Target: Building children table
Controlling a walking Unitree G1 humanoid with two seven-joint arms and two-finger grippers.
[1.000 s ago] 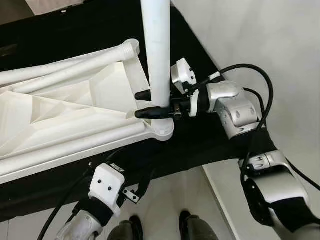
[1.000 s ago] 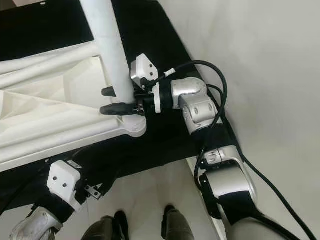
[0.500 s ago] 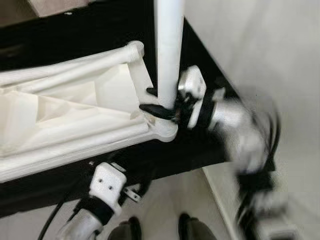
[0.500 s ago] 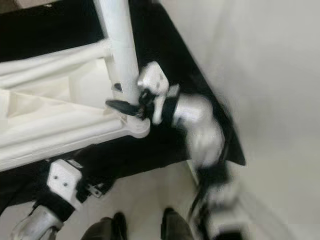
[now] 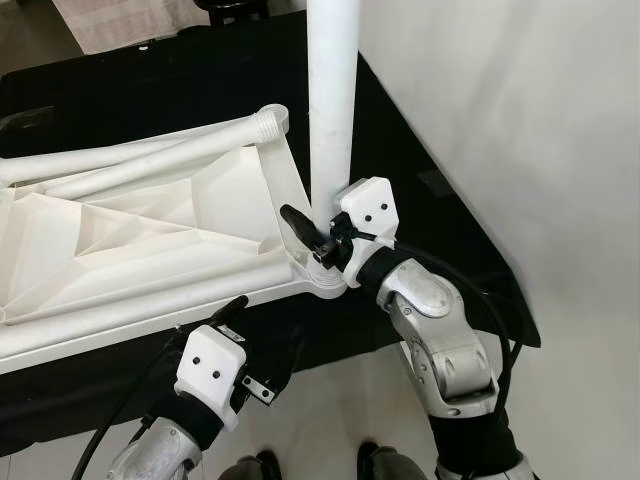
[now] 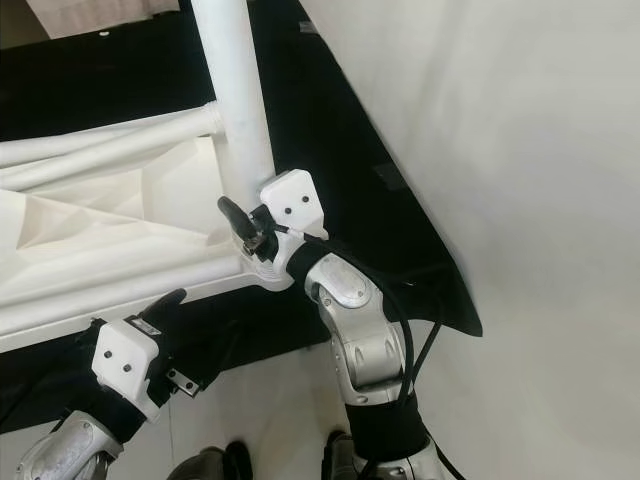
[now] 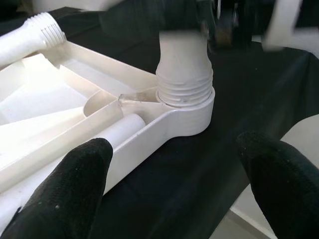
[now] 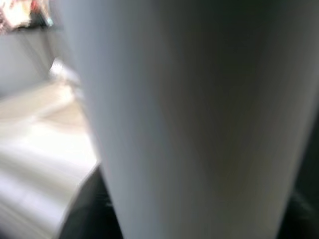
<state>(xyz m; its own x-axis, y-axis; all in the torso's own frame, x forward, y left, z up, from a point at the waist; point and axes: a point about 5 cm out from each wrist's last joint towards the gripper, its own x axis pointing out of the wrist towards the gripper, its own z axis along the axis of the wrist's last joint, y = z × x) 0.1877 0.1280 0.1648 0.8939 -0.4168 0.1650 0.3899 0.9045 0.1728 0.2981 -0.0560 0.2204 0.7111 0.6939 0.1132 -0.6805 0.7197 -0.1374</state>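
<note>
Smooth, matt white plastic is being shown by the table leg [image 5: 332,100] and tabletop [image 5: 120,250] (threads ridged). Matt black cloth [image 5: 180,90] is being seen beneath.

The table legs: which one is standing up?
The table leg in the corner socket, gripped by the right end effector, stands upright. The other legs lie flat on the tabletop.

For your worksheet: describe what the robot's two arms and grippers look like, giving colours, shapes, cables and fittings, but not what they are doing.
Both arms are silver metal with rounded joint housings and black sections between them. Each wrist carries a white, boxy camera housing with small screws. The right gripper and the left gripper each have long, black, tapered fingers. Black cables loop along both arms, and a small metal bracket sits beside the left wrist housing.
</note>
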